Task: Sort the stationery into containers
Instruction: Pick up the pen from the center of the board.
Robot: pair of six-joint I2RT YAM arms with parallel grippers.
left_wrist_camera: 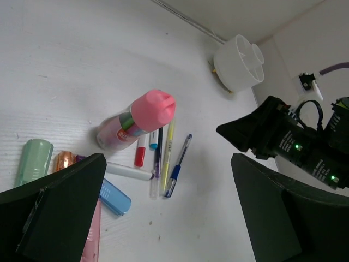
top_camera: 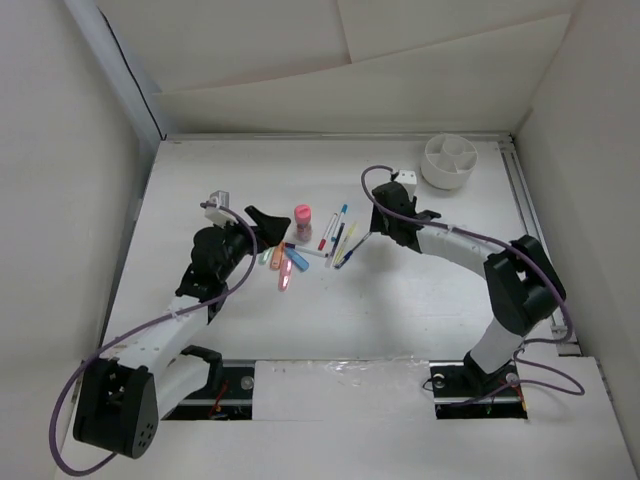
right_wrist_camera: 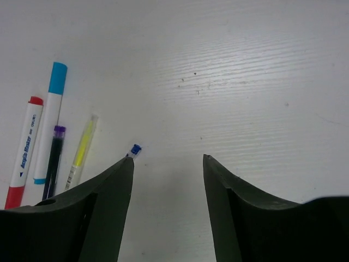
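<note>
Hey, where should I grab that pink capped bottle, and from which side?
Probably the round pink cap, from straight above: the bottle stands upright, cap topmost, while pens and highlighters crowd its base. The open left gripper is nearest.

Blue pen [right_wrist_camera: 134, 148] close to right hand [right_wrist_camera: 166, 158]

White surface [top_camera: 400, 310]; divided white cup [top_camera: 437, 178] at the far right; at the middle, pink-capped bottle [top_camera: 302, 221], thin pens [top_camera: 336, 235] right of it, highlighters [top_camera: 287, 268] nearer.
</note>
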